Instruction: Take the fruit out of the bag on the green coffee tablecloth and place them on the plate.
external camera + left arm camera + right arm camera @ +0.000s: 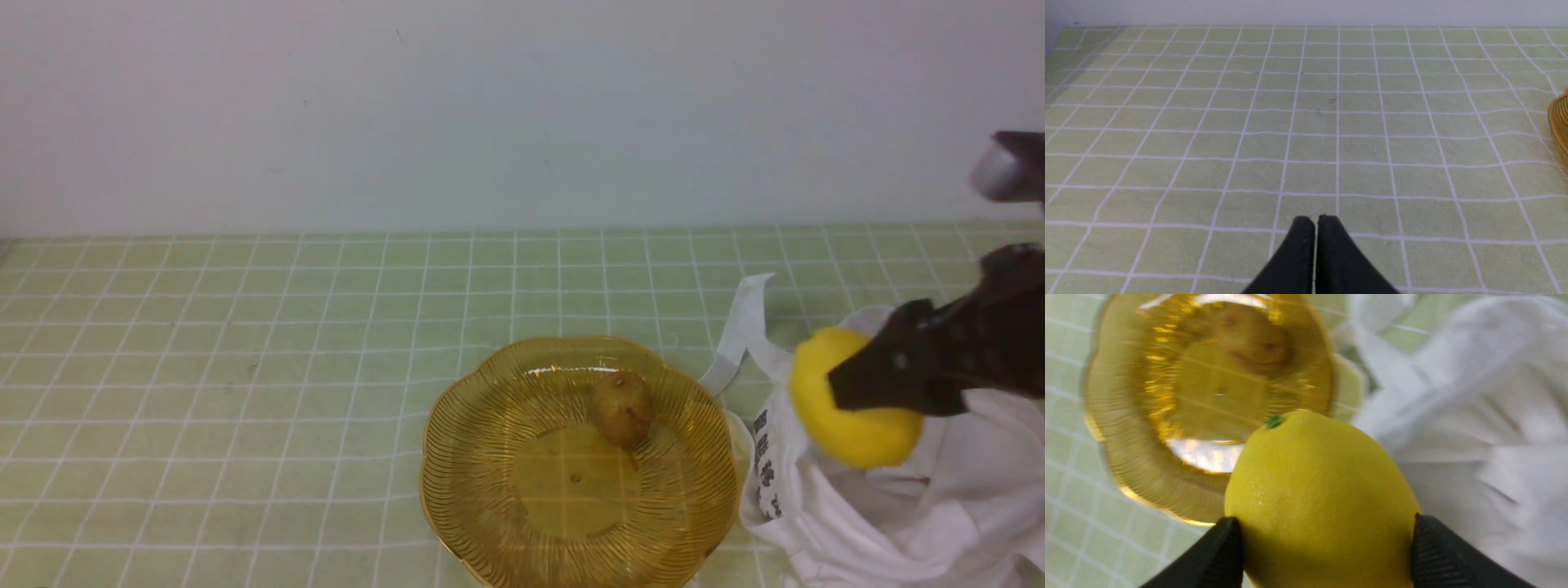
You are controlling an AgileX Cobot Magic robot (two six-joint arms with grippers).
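The right hand [1327, 547] pinches the lemon [861, 441] across its width, its long axis pointing outward, green tip toward the plate [490, 425].

Under the jaws of my right gripper [1323, 522] the bag [898, 523] heaps up, its strap [747, 318] looping just ahead of them. Past the lemon [857, 437] between the jaws, the plate [457, 457] lies open except for the small brown fruit [622, 408]. Ahead of the jaws of my left gripper [1314, 222], I see flat tablecloth [1306, 134].

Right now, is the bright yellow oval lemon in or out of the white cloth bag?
Out: the right gripper holds the lemon above the bag.
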